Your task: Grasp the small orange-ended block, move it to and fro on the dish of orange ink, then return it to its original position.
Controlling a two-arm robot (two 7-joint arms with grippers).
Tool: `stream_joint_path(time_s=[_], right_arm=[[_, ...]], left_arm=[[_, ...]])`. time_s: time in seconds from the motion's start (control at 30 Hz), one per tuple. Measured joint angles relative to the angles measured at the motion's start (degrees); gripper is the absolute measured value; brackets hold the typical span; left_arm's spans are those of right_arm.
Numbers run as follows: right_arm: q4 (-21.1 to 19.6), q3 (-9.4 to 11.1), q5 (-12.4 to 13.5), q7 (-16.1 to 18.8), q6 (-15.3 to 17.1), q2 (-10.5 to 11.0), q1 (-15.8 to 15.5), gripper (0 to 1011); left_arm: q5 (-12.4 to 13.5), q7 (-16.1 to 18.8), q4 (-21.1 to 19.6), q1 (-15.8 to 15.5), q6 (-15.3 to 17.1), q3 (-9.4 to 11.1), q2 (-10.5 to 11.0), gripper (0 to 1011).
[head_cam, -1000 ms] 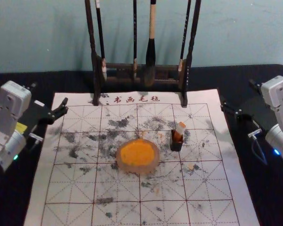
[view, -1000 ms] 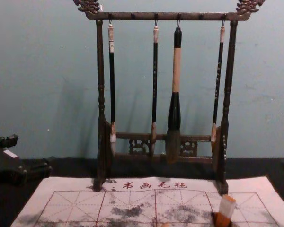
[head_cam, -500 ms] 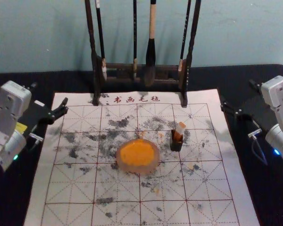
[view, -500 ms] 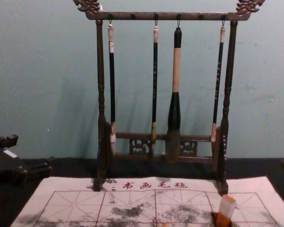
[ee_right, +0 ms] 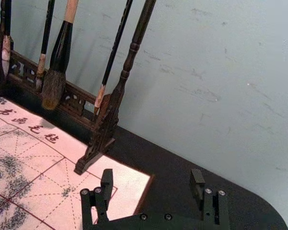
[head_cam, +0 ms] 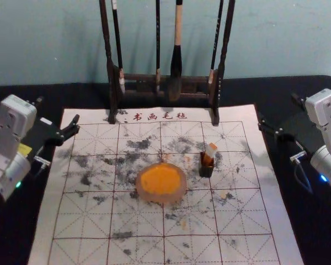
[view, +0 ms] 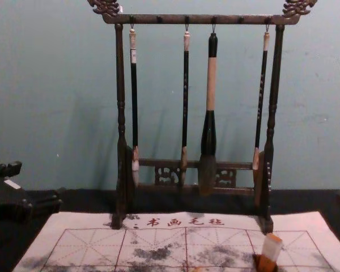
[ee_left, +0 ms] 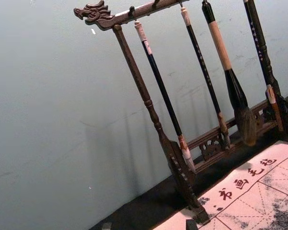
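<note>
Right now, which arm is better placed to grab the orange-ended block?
Right, I'd say: the block sits in the black holder, right of the ink dish, nearer the right gripper, which is open and empty.

1. The ink was bright orange; the dish, pinkish brown;
2. The block was orange and white; its holder, black;
3. The mat was off-white, with a dark red grid and grey-black smudges;
4. The wall was blue-green.

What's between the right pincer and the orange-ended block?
No object, just smudged mat up to its right edge, by the open right pincer; see head view. The block leans in a black holder. Left pincer idles opposite.
</note>
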Motion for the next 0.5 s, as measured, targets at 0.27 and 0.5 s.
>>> stream_joint_path(time_s=[0.27,0.5], right_arm=[[0.0,0.0,0.0,0.0,0.0,0.0,0.0,1002],[0.0,0.0,0.0,0.0,0.0,0.0,0.0,1002]], left_arm=[[0.0,0.0,0.0,0.0,0.0,0.0,0.0,1001],[0.0,0.0,0.0,0.0,0.0,0.0,0.0,1001]])
